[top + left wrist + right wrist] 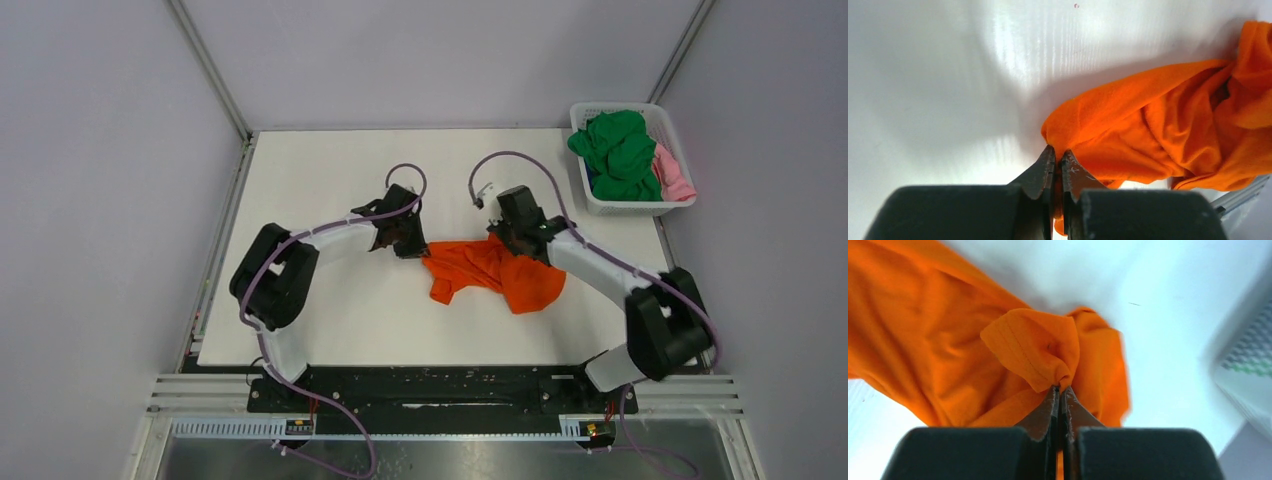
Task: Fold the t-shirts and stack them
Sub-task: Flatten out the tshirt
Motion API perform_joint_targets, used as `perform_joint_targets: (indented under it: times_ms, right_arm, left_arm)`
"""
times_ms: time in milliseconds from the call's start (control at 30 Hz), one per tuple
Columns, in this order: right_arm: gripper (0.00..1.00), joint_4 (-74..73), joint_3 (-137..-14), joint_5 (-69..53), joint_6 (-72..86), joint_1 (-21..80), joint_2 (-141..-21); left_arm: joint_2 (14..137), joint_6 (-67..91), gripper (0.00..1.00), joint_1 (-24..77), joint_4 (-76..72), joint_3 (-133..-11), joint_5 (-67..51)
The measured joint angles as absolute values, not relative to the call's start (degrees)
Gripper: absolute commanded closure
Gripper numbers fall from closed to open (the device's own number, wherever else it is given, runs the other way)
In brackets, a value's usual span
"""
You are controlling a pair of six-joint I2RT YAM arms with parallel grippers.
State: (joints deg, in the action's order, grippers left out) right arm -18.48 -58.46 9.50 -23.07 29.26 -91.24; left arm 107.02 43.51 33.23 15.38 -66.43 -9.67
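Pinching the orange t-shirt (495,275) crumpled mid table (330,180), left gripper (1058,152) and right gripper (1061,389) are both clamped tight on cloth. It looks light and floppy, so hems probably grab best.

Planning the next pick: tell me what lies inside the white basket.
In the basket, a crumpled green t-shirt lies on top, a pink t-shirt at its right, a sliver of blue cloth at its left. Whatever lies beneath is covered.

finding no readable text, label, brand, number or sign in any view; seeing nothing printed on the orange t-shirt (497,274) or the basket (625,207)
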Motion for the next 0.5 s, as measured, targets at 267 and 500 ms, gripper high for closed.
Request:
perform_joint_targets:
  times_ms: [267,500]
  right_arm:
    - [1.00,-7.99,-44.07,21.50,-16.05,29.26,-59.07]
    - [1.00,-3.29,-39.57,27.66,-7.62,29.26,-31.14]
  left_arm:
    - [87.29,43.51,1.00,33.23,20.29,-60.42,0.93]
    - [59.75,42.72,1.00,33.26,26.02,-58.43,10.00]
